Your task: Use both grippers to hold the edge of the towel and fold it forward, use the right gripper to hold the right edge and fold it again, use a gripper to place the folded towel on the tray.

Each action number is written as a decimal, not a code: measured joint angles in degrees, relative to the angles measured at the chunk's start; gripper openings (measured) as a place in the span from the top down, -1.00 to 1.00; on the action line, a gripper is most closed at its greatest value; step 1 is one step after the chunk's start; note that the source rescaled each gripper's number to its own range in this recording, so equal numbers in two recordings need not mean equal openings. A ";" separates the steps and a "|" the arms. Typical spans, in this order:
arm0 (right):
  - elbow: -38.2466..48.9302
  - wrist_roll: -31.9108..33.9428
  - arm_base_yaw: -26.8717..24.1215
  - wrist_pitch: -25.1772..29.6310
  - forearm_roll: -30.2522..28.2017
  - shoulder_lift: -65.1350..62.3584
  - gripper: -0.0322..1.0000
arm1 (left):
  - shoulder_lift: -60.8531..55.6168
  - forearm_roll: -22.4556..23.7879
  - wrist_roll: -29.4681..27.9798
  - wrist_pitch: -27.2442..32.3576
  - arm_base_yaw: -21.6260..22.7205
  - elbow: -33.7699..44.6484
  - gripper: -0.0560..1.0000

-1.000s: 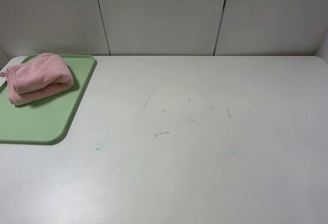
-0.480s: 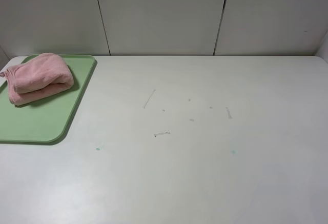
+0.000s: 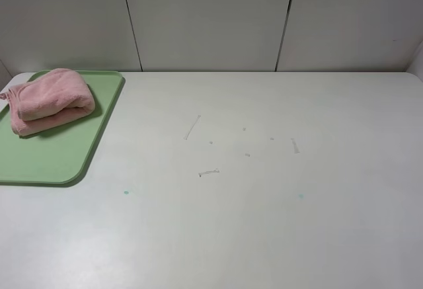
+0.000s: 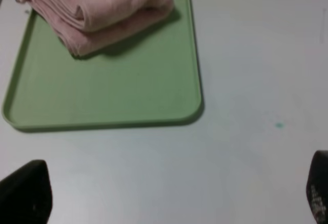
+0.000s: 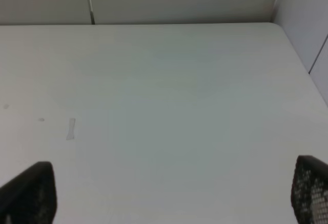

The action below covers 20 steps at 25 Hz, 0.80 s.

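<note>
Left hand [image 4: 169, 196]: black two-fingered claw, spread wide, holding nothing, above the white bench [image 3: 264, 203].
Right hand [image 5: 169, 190]: matching black claw, spread wide, holding nothing.
Tray [image 3: 59, 157]: flat light-green plastic rectangle, far left.
Towel [image 3: 49, 100]: folded dusty-pink terry cloth, on tray's far end.

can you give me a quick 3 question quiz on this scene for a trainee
1. True or false: the towel lies folded on the tray.
2. Where on the table does the tray sit in the high view? A near right, B far left, C centre.
3. Fill in: the left gripper has its jaws ____ with nothing between them.

Key: 1 true; 2 B; 3 open.
</note>
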 joint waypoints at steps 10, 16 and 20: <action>0.00 0.00 0.00 -0.04 0.00 0.00 -1.00 | -0.06 -0.22 1.13 0.05 -0.15 0.22 -1.00; 0.00 0.00 0.00 -0.04 0.00 0.00 -1.00 | -0.06 -0.22 1.13 0.05 -0.15 0.22 -1.00; 0.00 0.00 0.00 -0.04 0.00 0.00 -1.00 | -0.06 -0.22 1.13 0.05 -0.15 0.22 -1.00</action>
